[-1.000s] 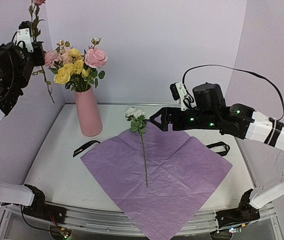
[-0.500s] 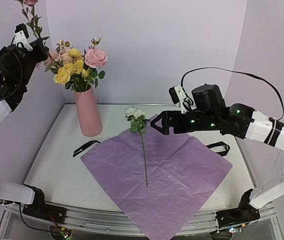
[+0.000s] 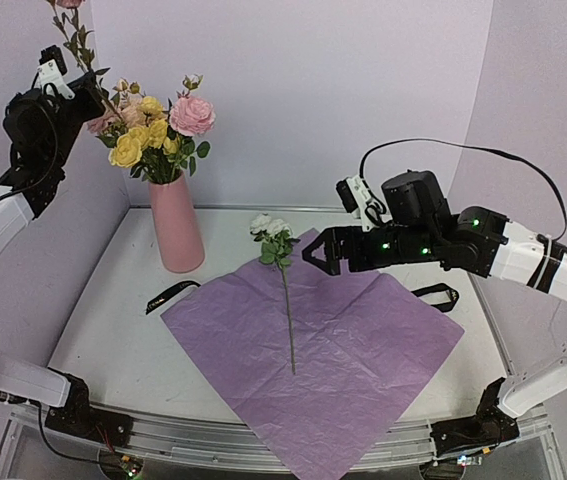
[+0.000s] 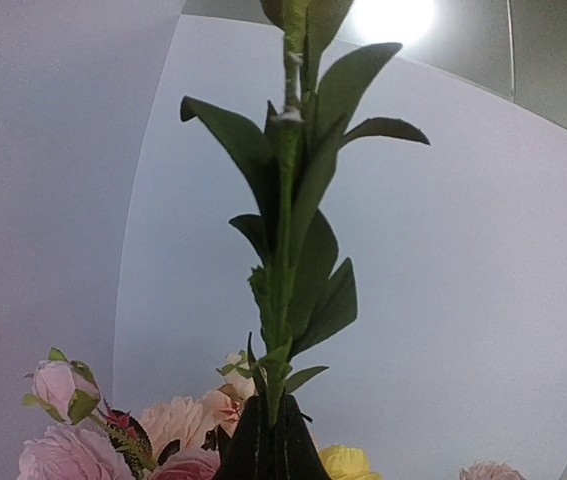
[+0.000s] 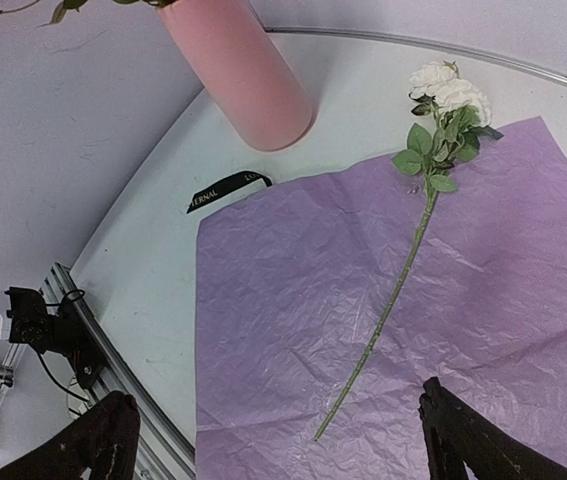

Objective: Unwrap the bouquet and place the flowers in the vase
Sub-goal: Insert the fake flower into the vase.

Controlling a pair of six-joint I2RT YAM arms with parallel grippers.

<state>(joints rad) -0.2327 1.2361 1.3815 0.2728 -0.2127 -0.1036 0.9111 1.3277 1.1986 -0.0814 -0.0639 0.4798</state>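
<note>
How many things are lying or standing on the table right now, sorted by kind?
Vase: 1
Paper sheet: 1
Black ribbons: 2
Loose white flower: 1
Total: 5

The vase (image 3: 176,225) is matte pink; its blooms (image 3: 158,125) are pink, cream and yellow with green leaves. The crinkled paper sheet (image 3: 363,345) is lilac-purple. The lone flower (image 5: 437,150) is white-headed and green-stemmed. The raised stem (image 4: 285,260) bears dark green leaves. The ribbon (image 5: 225,189) is black with white lettering. The tabletop (image 3: 113,330) is white.
</note>
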